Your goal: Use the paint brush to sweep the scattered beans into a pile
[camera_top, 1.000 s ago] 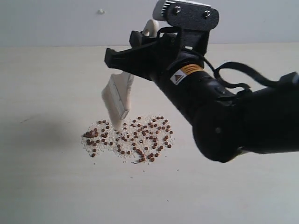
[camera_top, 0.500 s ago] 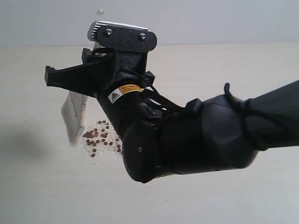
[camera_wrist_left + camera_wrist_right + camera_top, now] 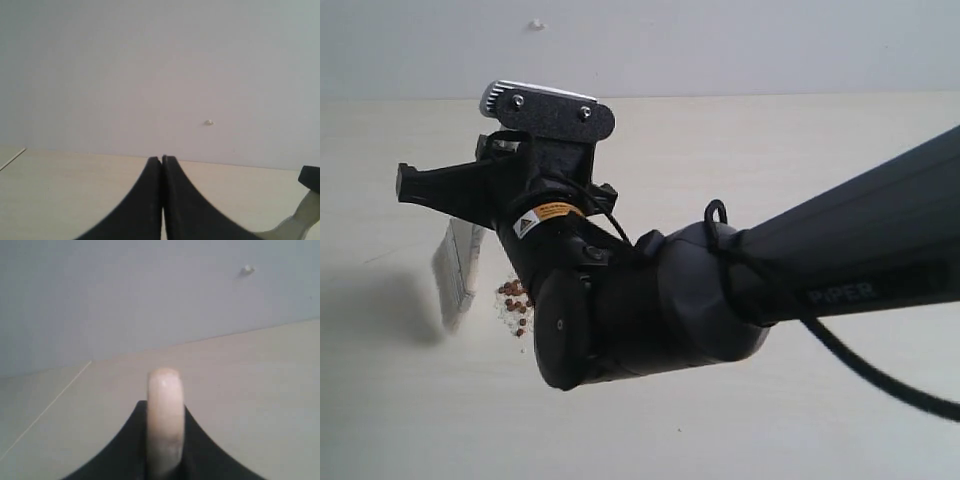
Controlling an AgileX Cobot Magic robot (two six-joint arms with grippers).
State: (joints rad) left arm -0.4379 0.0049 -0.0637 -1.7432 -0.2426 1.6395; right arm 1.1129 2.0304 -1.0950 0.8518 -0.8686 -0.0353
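Left pincer (image 3: 162, 159) sits closed on nothing. Right pincer (image 3: 165, 412) clamps the brush (image 3: 455, 272) handle; the brush hangs bristles-down to the surface (image 3: 390, 400), just left of the few beans (image 3: 515, 297) in sight, and the black arm (image 3: 660, 320) hides whatever lies further right.

Paint brush (image 3: 458, 265) just left of beans (image 3: 515, 298); beans on table (image 3: 410, 420)

Exterior camera sits low and close, facing across the table (image 3: 820, 130) to the wall (image 3: 720, 40). Both wrist cameras face that wall too, nearly level. All three share the wall speck (image 3: 536, 24).
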